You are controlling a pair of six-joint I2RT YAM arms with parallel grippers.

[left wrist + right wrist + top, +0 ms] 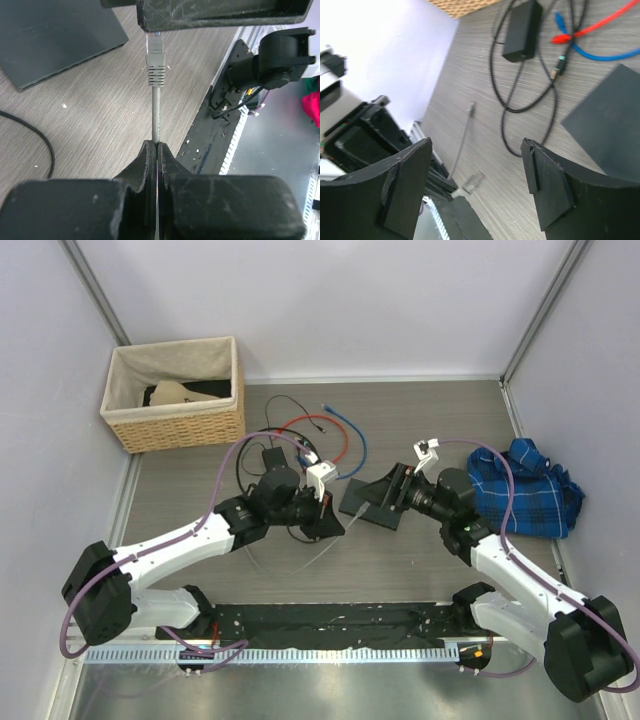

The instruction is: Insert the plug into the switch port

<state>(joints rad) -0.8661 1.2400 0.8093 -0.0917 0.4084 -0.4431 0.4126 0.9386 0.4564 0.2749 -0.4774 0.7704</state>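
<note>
Count first: two arms, one switch [375,502], one plug [155,47], one power brick [522,30], one basket [175,395], one plaid cloth [530,488], one red cable [300,423], one blue cable [355,445]. Now the left end effector [156,149]: clamped tight on the grey cable [156,110], plug sticking out ahead, clear of the switch's edge, bare desk [100,110] between them. And the right end effector [476,150]: spread wide, nothing in it, over the switch's left end. Switch lies flat mid-desk between both arms. Basket sits in the far left corner, cloth by the right wall.
</note>
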